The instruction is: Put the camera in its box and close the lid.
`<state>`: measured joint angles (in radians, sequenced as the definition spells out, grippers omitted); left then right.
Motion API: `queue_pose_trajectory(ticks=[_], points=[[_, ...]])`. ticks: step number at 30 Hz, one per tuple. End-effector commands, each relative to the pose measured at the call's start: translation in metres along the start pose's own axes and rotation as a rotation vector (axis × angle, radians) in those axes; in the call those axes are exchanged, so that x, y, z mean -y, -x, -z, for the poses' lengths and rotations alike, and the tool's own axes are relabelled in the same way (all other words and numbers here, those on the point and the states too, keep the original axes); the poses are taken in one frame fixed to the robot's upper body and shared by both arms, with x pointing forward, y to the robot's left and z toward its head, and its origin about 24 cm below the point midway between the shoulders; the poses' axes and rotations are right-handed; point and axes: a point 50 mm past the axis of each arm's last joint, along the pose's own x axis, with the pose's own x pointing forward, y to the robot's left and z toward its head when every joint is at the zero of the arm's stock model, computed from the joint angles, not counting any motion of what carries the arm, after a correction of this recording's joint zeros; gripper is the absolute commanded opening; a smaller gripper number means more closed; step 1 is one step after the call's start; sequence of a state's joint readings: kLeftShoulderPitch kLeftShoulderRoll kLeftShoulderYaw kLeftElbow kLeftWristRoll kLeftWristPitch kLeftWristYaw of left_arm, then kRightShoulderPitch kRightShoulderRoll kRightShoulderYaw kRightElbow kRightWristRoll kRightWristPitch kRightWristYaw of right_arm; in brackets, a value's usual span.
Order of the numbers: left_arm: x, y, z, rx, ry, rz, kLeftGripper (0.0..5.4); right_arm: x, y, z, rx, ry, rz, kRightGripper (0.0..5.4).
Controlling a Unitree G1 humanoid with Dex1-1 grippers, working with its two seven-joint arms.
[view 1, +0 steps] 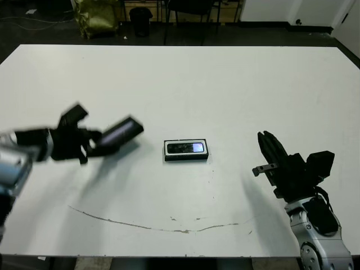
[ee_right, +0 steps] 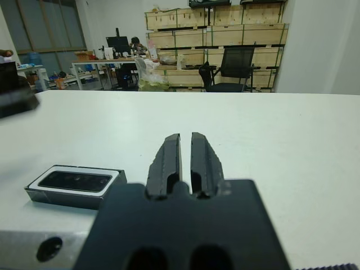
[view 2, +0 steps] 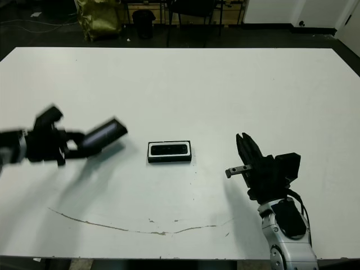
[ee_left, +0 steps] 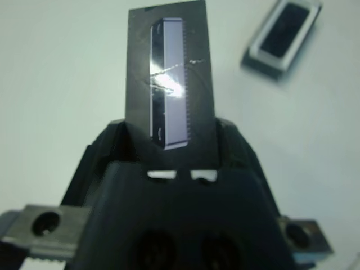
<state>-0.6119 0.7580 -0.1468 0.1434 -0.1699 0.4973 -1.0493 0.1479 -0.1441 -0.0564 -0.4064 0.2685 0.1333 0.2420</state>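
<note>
Nowhere readable: no writing on lid (ee_left: 169,84), camera (ee_right: 76,180) or box (view 1: 186,157).

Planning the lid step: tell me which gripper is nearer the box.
Left, narrowly. The left gripper, holding the lid, is left of the box; the right gripper, empty, sits slightly farther off on its other side.

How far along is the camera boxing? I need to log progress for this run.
Done: the camera already lies inside the box at the table's middle. In hand: the left gripper holds the lid in the air to the box's left, strip side showing. Left: carrying the lid over and seating it on the box. The right gripper sits shut and empty, off to the box's right.
</note>
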Motion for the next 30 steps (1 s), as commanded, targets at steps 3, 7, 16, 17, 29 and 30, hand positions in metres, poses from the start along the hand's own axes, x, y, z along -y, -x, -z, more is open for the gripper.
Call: queue_pose_trajectory(ticks=[3,7,16,17,29,30], points=[[-0.015,-0.007,-0.041,-0.009,-0.208,0.044,2.45,0.002,0.001,0.008,-0.032,-0.009,-0.003,0.00],[-0.013,-0.020,-0.071,-0.014,-0.314,0.082,2.45,0.001,0.001,0.012,-0.043,-0.016,0.010,0.00],[0.016,-0.055,-0.101,-0.050,-0.435,0.252,2.45,0.001,0.003,0.016,-0.054,-0.039,0.033,0.00],[0.020,-0.059,-0.102,-0.066,-0.440,0.269,2.45,0.001,0.003,0.016,-0.056,-0.039,0.037,0.00],[0.052,-0.093,-0.087,-0.129,-0.460,0.450,2.45,0.002,0.001,0.015,-0.034,-0.023,0.041,0.00],[0.053,-0.095,-0.084,-0.138,-0.465,0.457,2.45,0.002,0.001,0.015,-0.035,-0.021,0.042,0.00]])
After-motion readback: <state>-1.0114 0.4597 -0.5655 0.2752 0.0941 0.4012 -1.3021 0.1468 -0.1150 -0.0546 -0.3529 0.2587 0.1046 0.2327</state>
